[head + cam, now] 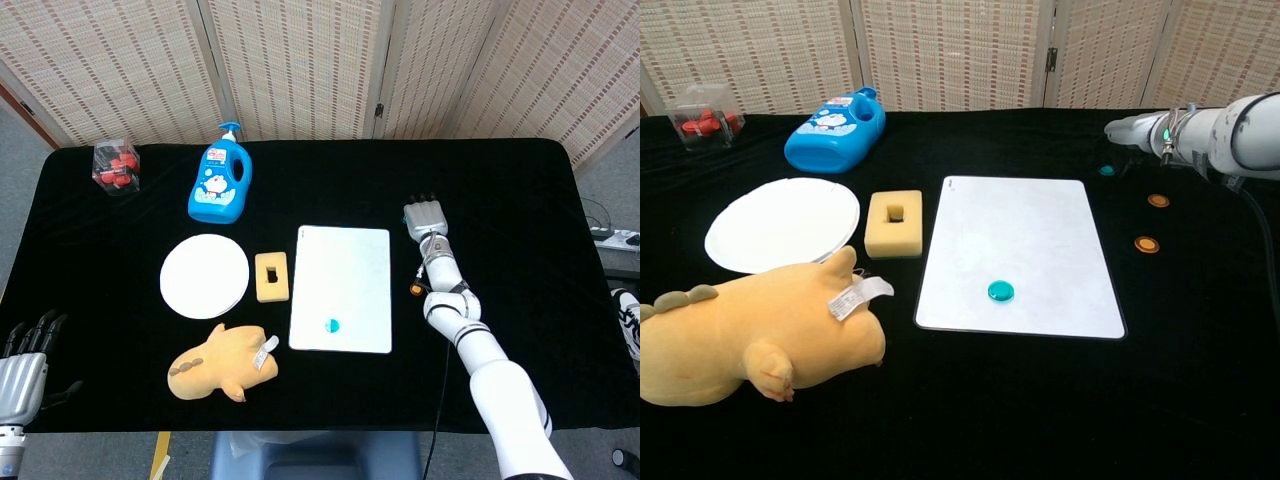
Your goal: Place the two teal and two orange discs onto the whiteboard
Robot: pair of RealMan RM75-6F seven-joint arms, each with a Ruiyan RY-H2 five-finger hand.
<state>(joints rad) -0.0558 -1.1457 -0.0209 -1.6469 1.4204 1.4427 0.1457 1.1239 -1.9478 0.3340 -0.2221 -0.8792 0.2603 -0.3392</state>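
Note:
A white whiteboard (pixel 340 262) (pixel 1020 230) lies mid-table. One teal disc (pixel 333 325) (pixel 1000 291) rests on its near part. A second teal disc (pixel 1106 170) lies on the black cloth just off the board's far right corner. Two orange discs (pixel 1158 200) (pixel 1147 244) sit on the cloth right of the board; the head view shows only one orange disc (pixel 415 289). My right hand (pixel 424 218) (pixel 1135 130) rests flat beside the second teal disc, fingers extended, holding nothing. At the bottom left edge my left hand (pixel 20 370) hovers with its fingers apart and empty.
Left of the board are a yellow sponge block (pixel 894 223), a white plate (pixel 782 222) and a yellow plush toy (pixel 750 330). A blue bottle (pixel 836 130) and a clear box of red items (pixel 703 117) stand at the far left.

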